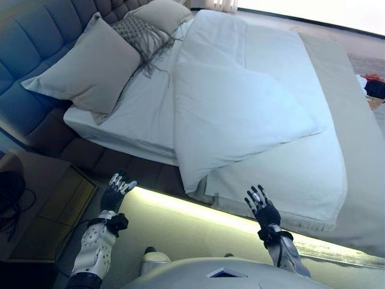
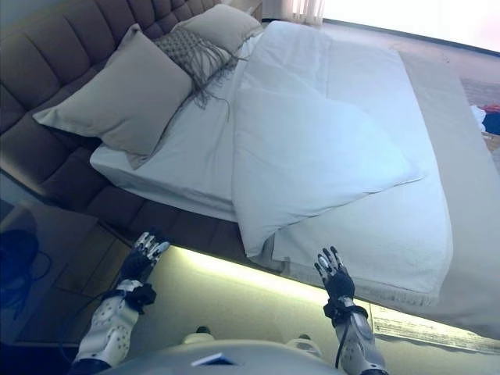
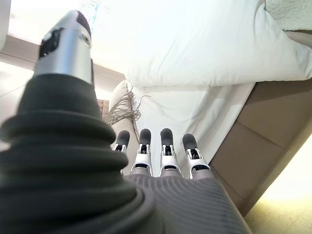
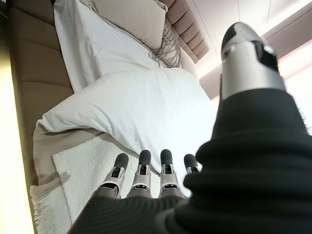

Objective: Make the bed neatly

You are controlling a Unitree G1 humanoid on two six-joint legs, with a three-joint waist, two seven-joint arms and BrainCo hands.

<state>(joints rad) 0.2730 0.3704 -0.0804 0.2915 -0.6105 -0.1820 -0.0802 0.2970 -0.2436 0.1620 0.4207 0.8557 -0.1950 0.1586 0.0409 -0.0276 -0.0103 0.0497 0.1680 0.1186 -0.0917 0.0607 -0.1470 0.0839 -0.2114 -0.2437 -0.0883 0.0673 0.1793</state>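
The bed has a white duvet (image 1: 234, 114) folded back on itself, its near corner hanging over the bed's near side. Under it lies a white blanket (image 1: 289, 174) with a fringed edge. Bare white sheet (image 1: 144, 108) shows near the head end. A large beige pillow (image 1: 90, 66), a fringed grey cushion (image 1: 141, 33) and a second beige pillow (image 1: 162, 13) lie at the headboard. My left hand (image 1: 115, 194) is open and empty below the bed's side. My right hand (image 1: 263, 209) is open and empty just short of the blanket's edge.
A padded headboard (image 1: 30, 36) runs along the left. A lit strip (image 1: 180, 208) glows under the bed frame. A bedside table (image 1: 36, 198) with dark cables stands at lower left. Coloured items (image 1: 374, 85) lie on the floor past the bed's foot end.
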